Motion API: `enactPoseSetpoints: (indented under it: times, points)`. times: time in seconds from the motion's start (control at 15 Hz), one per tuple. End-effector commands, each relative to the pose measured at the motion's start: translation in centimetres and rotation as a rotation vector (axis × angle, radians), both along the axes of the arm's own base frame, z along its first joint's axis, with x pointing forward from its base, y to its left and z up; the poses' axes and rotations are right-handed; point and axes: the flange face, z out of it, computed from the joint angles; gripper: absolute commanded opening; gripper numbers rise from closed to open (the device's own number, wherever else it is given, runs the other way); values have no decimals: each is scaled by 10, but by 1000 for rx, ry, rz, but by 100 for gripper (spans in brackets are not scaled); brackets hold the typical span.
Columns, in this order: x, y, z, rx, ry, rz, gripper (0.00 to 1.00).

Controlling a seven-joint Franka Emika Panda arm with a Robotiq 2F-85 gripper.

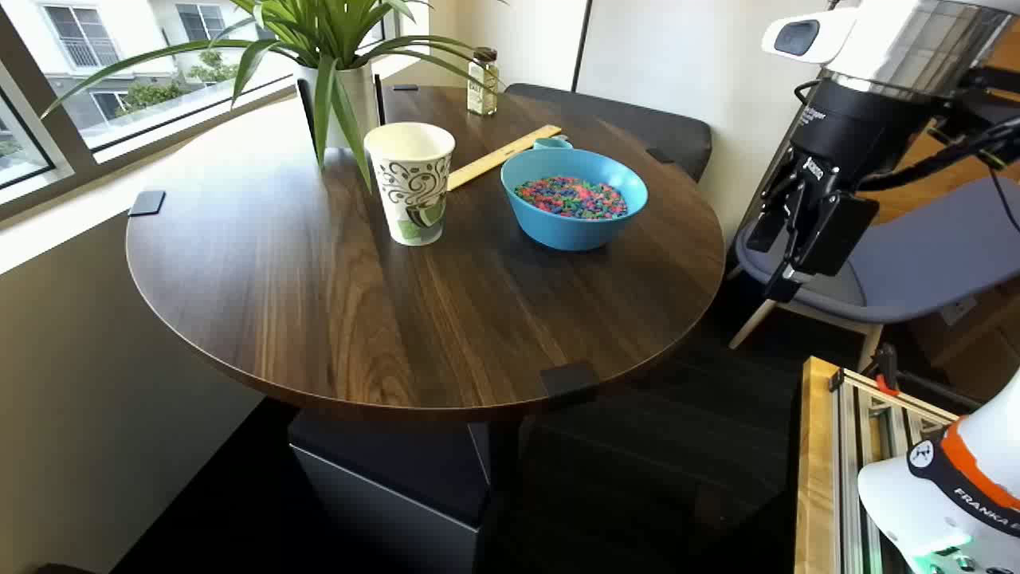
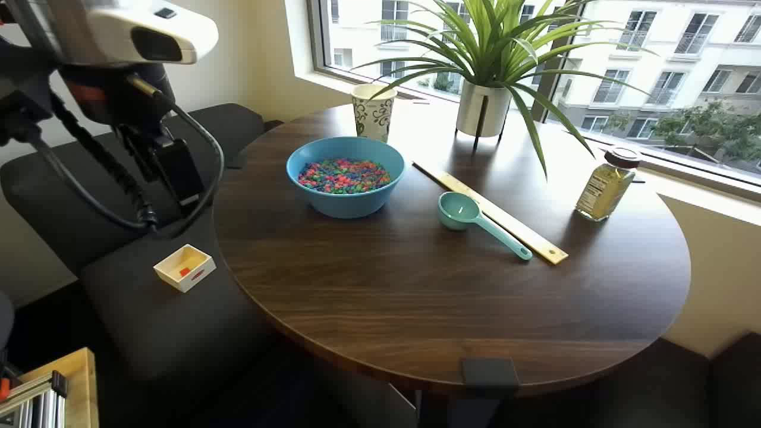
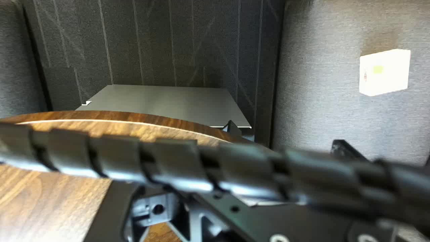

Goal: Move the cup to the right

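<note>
The cup is a tall white paper cup with a leaf-like print. It stands upright on the round dark wood table point(image 1: 335, 335), left of the blue bowl in an exterior view point(image 1: 413, 187). In an exterior view the cup point(image 2: 373, 116) stands behind the bowl, which hides its base. The cup is out of the wrist view. My gripper point(image 1: 774, 267) hangs in the air off the table's edge, with the bowl between it and the cup. In the wrist view the gripper point(image 3: 288, 138) shows two fingertips apart with nothing between them; a cable cover hides much of the fingers.
A blue bowl point(image 1: 574, 231) of coloured pellets stands beside the cup. A ruler point(image 2: 505, 220), a teal scoop point(image 2: 458, 211), a glass jar point(image 2: 606, 187) and a plant pot point(image 2: 483, 110) stand or lie on the table. A small box point(image 2: 184, 267) lies on the bench.
</note>
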Motion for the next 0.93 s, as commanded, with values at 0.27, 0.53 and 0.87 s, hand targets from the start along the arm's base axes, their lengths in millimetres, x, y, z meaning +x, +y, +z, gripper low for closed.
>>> enactPoseSetpoints:
  times: [0.27,0.53,0.87]
  points:
    - [0,0,1,0,1,0,100]
    - [16,8,19,14,-85,-47,100]
    - [71,25,71,20,-178,-192,100]
